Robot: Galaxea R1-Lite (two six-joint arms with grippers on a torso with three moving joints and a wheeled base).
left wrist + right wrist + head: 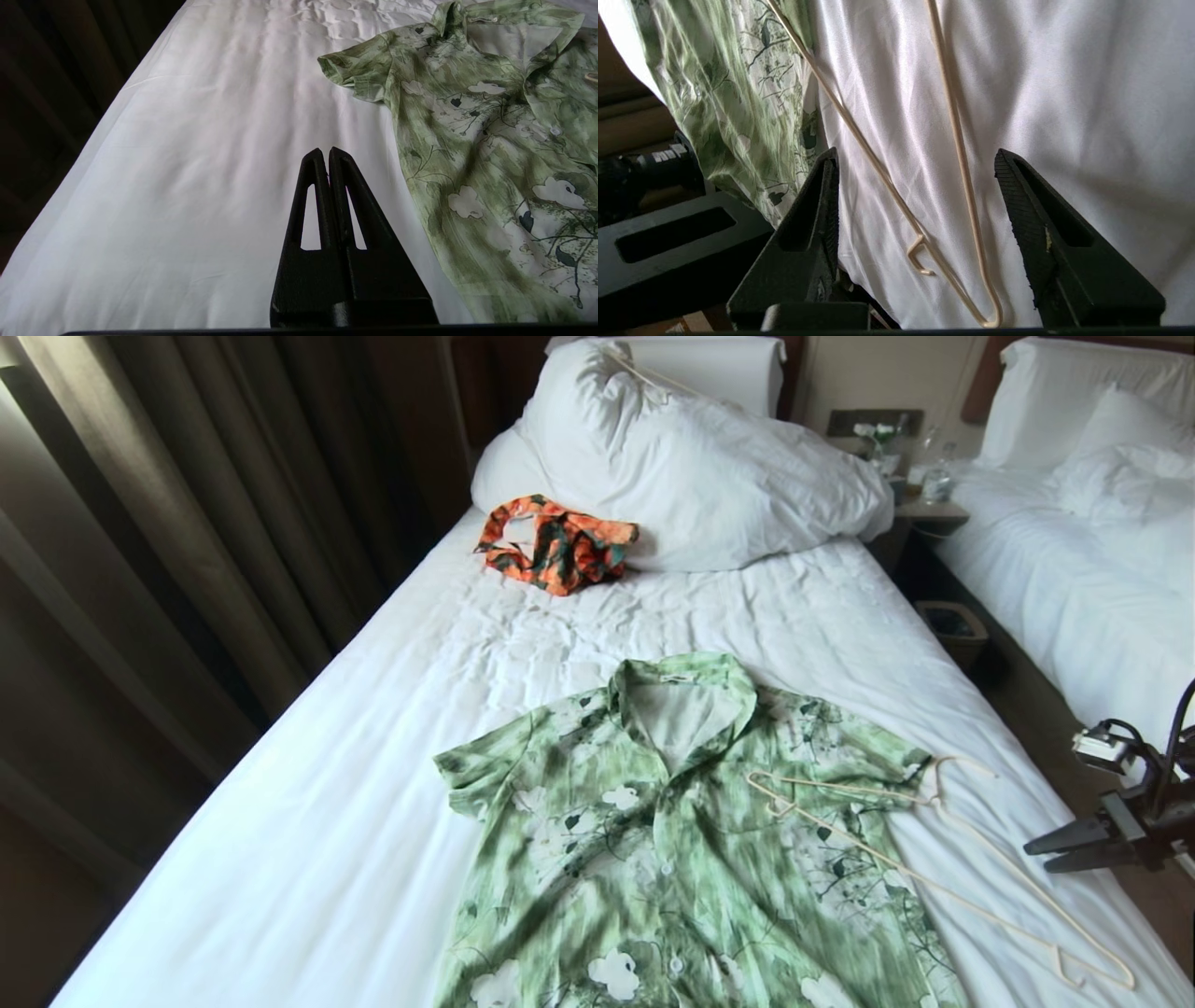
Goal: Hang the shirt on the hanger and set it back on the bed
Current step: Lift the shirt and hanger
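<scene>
Cream hanger on the white bed, lower right of head frame, overlapping the green shirt sleeve, its notched end between the right gripper jaws, spread wide, nothing gripped, left gripper closed empty over sheet.

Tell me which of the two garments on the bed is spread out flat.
The green floral shirt, lying open and flat, collar toward the pillows, with the hanger across one shoulder. The orange patterned garment is bunched up against the pillow.
</scene>
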